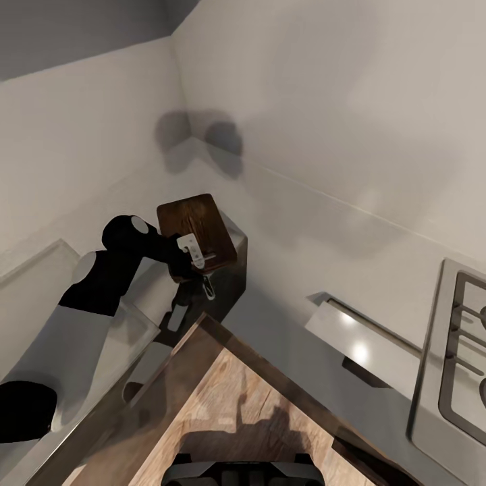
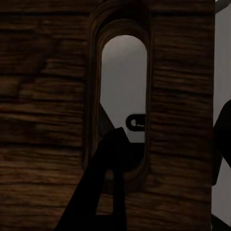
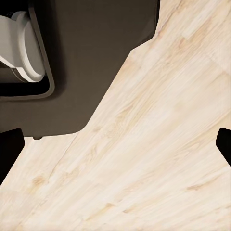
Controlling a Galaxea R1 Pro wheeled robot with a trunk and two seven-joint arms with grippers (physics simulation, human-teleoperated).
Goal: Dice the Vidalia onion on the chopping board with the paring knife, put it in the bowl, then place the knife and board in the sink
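The chopping board (image 1: 196, 225), dark brown wood with a long handle slot, hangs tilted above the corner of the grey countertop (image 1: 304, 250). My left gripper (image 1: 194, 261) is shut on its near edge. In the left wrist view the chopping board (image 2: 43, 106) lies close across the lens, and one dark finger (image 2: 107, 179) crosses the slot's end. The sink's steel drainboard (image 1: 37, 273) lies under my left arm. My right gripper (image 3: 115, 144) hangs open over the wooden floor (image 3: 159, 144). The onion, knife and bowl are out of view.
A stove top (image 1: 459, 351) sits at the right end of the counter, with a pale flat panel (image 1: 361, 344) beside it. White walls meet in a corner behind the board. The counter's metal front edge (image 1: 270, 368) runs above the wood floor (image 1: 229, 405). My base (image 3: 29, 57) is by the right gripper.
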